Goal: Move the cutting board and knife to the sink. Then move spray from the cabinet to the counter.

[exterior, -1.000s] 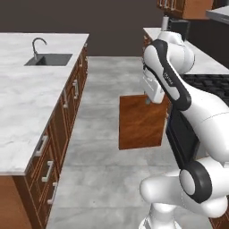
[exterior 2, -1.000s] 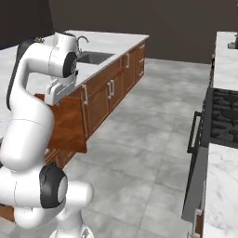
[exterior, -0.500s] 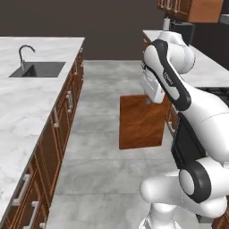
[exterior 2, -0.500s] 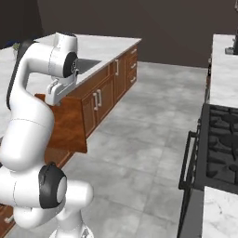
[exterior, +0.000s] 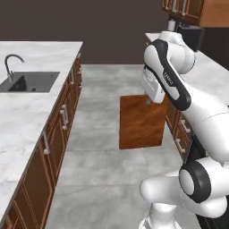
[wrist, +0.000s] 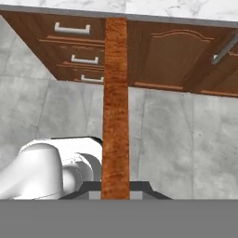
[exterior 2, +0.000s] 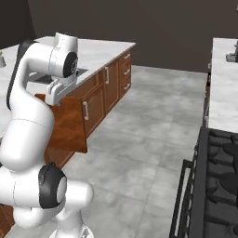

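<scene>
The reddish-brown cutting board [exterior: 141,120] hangs upright above the grey floor, between the island and the right-hand counter [exterior: 210,76]. My gripper [exterior: 151,99] is shut on its top edge. From the other side the cutting board [exterior 2: 69,125] hangs below the gripper [exterior 2: 49,100]. In the hand view the board [wrist: 115,102] runs edge-on away from the gripper [wrist: 115,188]. The sink [exterior: 31,81], with a curved tap, is set in the island's marble top to the left. Brown wall cabinets [exterior: 197,11] hang at the top right. The knife and the spray are out of view.
Brown drawers and doors [exterior: 62,120] line the island's side facing the aisle. A black stove [exterior 2: 218,176] sits in the right-hand counter. A dark appliance [exterior: 190,36] stands on that counter behind the arm. Open grey floor [exterior 2: 148,139] lies between the two runs.
The base has driven on, so both base views have shifted and the sink sits lower and further left. The board stays gripped in the same hanging pose.
</scene>
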You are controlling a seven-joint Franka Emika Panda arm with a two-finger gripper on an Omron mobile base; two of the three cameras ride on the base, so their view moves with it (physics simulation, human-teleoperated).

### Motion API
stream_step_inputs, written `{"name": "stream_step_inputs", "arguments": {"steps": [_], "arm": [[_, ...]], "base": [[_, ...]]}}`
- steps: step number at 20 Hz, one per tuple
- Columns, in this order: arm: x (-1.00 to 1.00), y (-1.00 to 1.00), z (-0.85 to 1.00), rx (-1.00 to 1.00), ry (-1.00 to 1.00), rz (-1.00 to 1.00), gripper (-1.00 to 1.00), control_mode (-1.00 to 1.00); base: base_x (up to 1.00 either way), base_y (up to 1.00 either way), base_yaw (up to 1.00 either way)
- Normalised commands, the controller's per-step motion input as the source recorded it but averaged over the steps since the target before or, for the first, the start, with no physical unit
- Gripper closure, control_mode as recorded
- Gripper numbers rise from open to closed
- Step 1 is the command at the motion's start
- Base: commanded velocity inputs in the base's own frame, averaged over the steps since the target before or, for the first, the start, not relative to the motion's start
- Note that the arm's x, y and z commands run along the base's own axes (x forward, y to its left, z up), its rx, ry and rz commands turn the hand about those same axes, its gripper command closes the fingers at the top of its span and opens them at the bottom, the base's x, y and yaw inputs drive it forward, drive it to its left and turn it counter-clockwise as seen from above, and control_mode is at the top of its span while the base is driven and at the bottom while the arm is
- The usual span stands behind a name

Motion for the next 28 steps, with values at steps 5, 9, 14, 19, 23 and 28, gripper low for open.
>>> {"name": "stream_step_inputs", "arguments": {"steps": [5,9,14,19,23,28], "arm": [[0.0,0.0,0.0,0.0,0.0,0.0,1.0,1.0],[0.0,0.0,0.0,0.0,0.0,0.0,1.0,1.0],[0.0,0.0,0.0,0.0,0.0,0.0,1.0,1.0],[0.0,0.0,0.0,0.0,0.0,0.0,1.0,1.0],[0.0,0.0,0.0,0.0,0.0,0.0,1.0,1.0],[0.0,0.0,0.0,0.0,0.0,0.0,1.0,1.0]], "base": [[1.0,-0.29,0.06],[1.0,-0.23,0.11],[1.0,-0.24,0.17],[1.0,-0.19,0.4],[1.0,-0.13,0.64],[0.8,-0.12,0.85]]}}
